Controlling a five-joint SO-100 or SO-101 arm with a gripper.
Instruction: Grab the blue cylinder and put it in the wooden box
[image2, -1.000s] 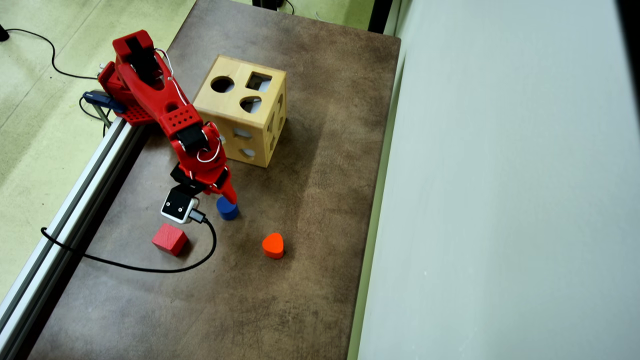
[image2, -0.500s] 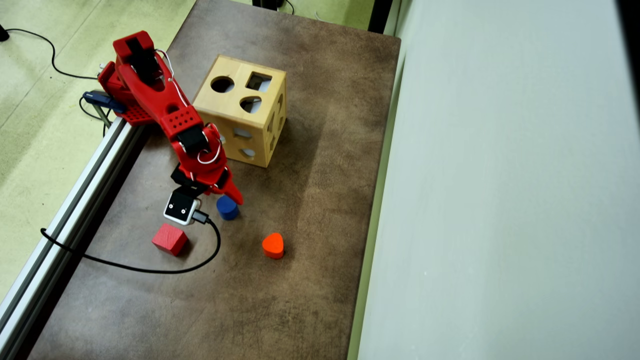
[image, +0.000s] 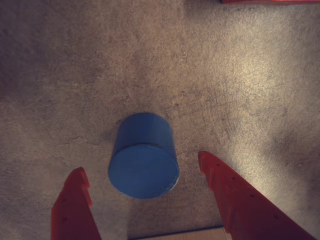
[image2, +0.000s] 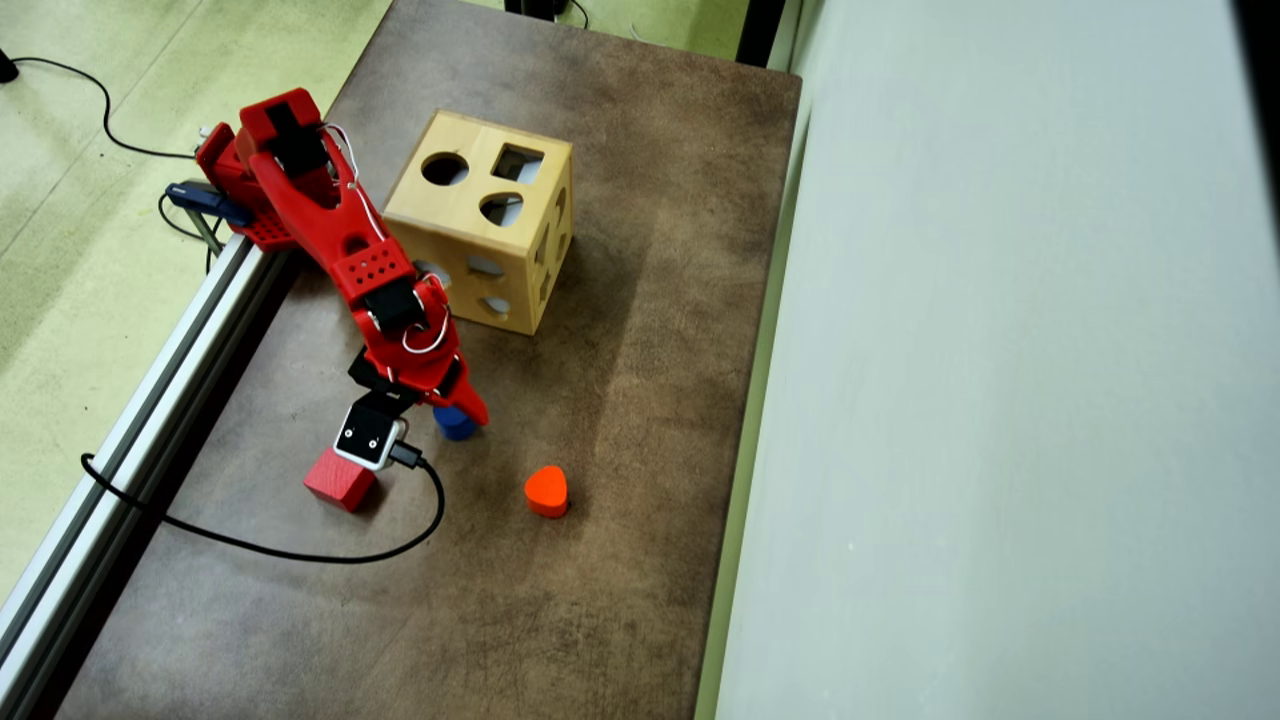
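Gripper (image: 142, 170) spread apart, straddling blue cylinder (image: 143, 155) upright on the table; nothing held. Approach step: descend, then clamp. Wooden box (image2: 480, 215) at 12 o'clock from cylinder.

Arm (image2: 340, 235) stretched fwd, wrist pitched down; claw (image: 142, 187) spread wide, nothing gripped.

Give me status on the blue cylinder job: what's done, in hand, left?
Done: the hand is open and lined up on the blue cylinder, one finger on each side in the wrist view. In hand: nothing gripped yet; gaps show on both sides and the cylinder stands on the table. Left: close, lift, carry to the wooden box and drop it in, probably through the round hole on top.
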